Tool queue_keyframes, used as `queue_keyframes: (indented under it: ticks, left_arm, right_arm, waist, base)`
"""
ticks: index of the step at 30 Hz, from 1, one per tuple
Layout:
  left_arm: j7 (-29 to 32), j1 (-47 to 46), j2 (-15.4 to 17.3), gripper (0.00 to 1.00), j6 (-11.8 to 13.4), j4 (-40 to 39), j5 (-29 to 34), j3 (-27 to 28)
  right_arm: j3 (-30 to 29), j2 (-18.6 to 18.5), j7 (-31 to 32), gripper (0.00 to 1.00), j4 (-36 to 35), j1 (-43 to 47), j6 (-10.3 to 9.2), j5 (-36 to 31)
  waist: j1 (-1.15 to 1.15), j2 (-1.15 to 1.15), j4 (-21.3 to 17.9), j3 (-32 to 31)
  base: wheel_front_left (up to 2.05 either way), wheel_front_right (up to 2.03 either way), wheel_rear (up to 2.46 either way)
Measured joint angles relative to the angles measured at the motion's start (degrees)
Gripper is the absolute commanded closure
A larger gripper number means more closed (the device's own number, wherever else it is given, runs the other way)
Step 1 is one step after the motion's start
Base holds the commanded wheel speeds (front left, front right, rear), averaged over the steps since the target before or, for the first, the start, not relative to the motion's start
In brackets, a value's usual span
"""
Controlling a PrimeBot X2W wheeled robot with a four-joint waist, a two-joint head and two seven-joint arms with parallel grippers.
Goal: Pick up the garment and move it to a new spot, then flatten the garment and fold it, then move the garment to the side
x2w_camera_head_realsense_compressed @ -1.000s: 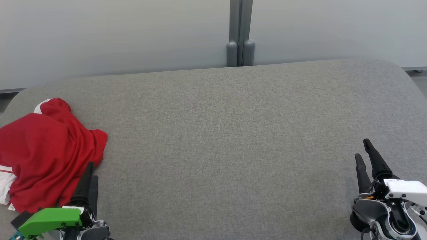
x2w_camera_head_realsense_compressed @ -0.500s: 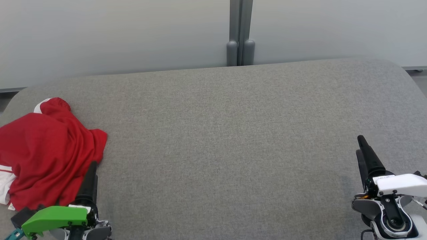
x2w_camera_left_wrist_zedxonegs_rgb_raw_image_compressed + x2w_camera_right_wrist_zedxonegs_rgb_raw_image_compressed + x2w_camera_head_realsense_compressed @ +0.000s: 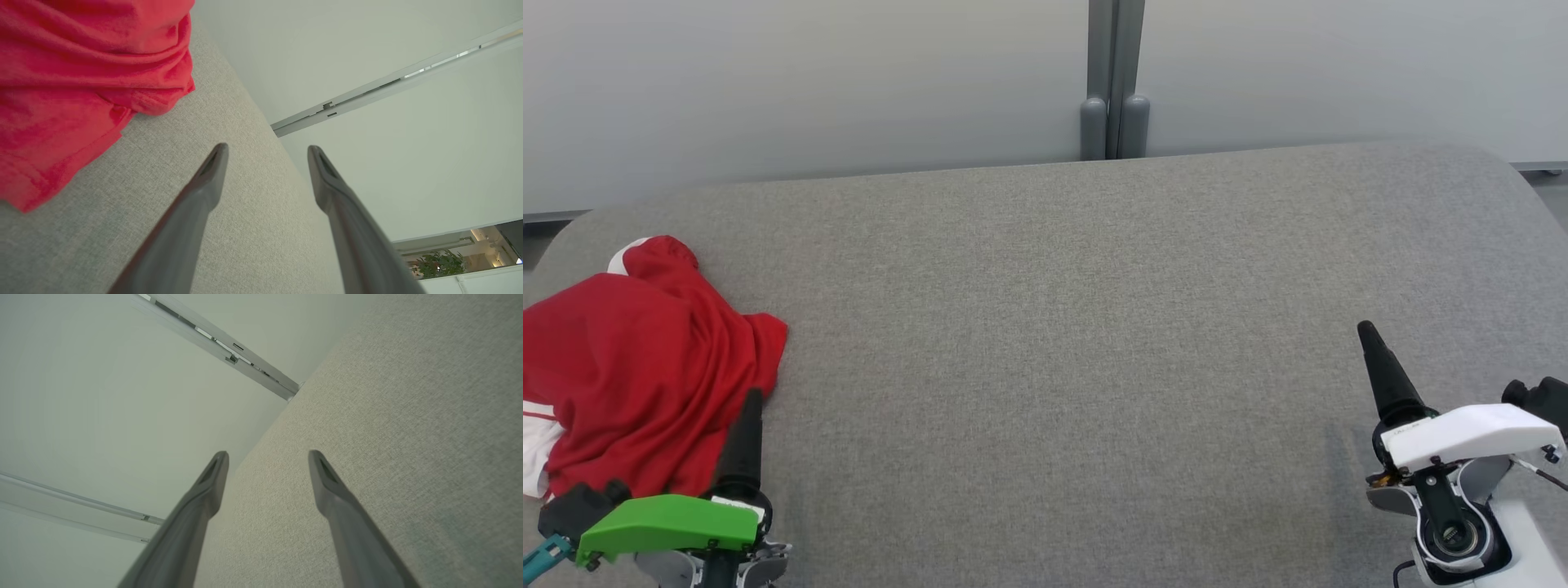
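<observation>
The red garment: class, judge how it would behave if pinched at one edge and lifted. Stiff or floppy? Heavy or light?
Probably floppy: the red garment lies crumpled in soft folds, so it would likely drape. Likely light: the cloth looks thin. Pushed, it would probably bunch on the textured grey surface.

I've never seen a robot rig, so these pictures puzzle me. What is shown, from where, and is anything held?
This is a two-armed robot at a grey fabric surface. The wide picture comes from a camera on its head, looking down. The other two come from cameras on its wrists, looking along each gripper's two dark fingers. The left gripper is open, close beside a crumpled red garment with white trim at the surface's left end. The right gripper is open over bare fabric. Nothing is held.
</observation>
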Motion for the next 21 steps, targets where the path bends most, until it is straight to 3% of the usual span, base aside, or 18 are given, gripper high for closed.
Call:
queue_keyframes:
  ticks: [21]
  left_arm:
    - [-4.3, 0.3, 0.6, 0.00, 1.8, -1.4, 22.3, -3.2]
  right_arm:
    - [6.4, -1.6, -4.2, 0.00, -0.2, 0.4, -2.86, -17.6]
  waist:
    - [0.00, 0.00, 0.2, -0.1]
  base:
    - [0.00, 0.00, 0.00]
